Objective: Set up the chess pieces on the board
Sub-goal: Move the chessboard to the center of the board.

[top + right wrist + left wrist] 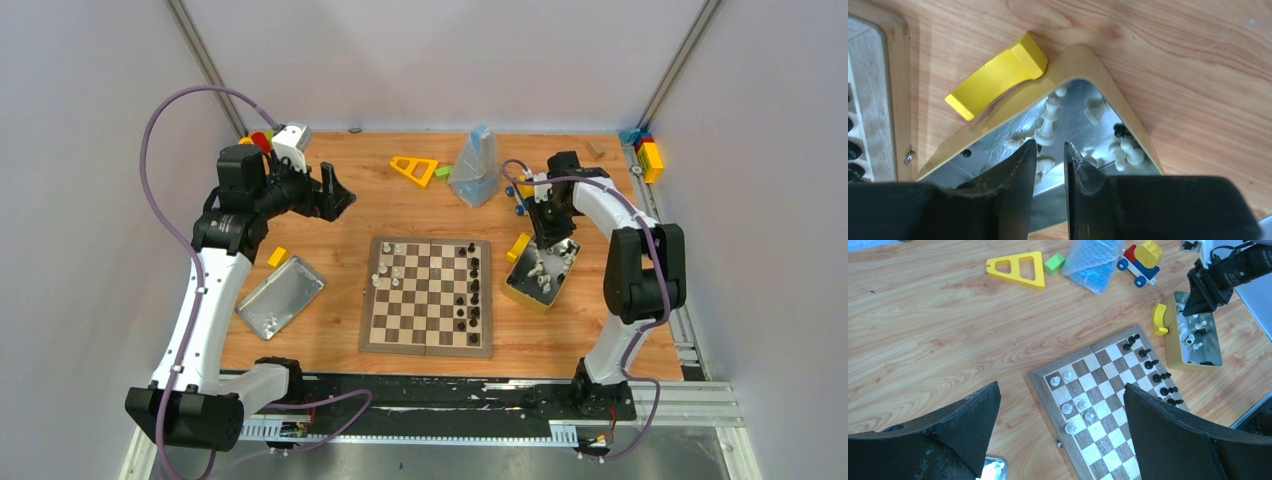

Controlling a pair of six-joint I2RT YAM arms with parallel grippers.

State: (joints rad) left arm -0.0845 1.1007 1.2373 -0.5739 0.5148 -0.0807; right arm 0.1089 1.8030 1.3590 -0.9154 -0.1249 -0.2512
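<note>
The chessboard (pixel 427 347) lies mid-table. A few cream pieces (pixel 390 262) stand along its left side and several black pieces (pixel 473 290) along its right. In the left wrist view the board (pixel 1045 390) shows the cream pieces (pixel 1067 408) and the black pieces (pixel 1158 376). My left gripper (pixel 338 195) is wide open and empty, high over the table's back left (pixel 1060 390). My right gripper (pixel 550 245) hangs over the yellow-sided tin box (pixel 527 293). Its fingers (pixel 1048 145) stand a narrow gap apart just above loose cream pieces (pixel 1048 125) in the box (pixel 1083 60), gripping nothing visible.
A silver lid (pixel 280 297) lies left of the board, with a small yellow block (pixel 277 257) behind it. A yellow arch block (pixel 998 80) touches the tin's corner. A yellow triangle (pixel 412 168), a green block (pixel 443 171), a plastic bag (pixel 477 168) and a toy car (pixel 1140 262) sit at the back.
</note>
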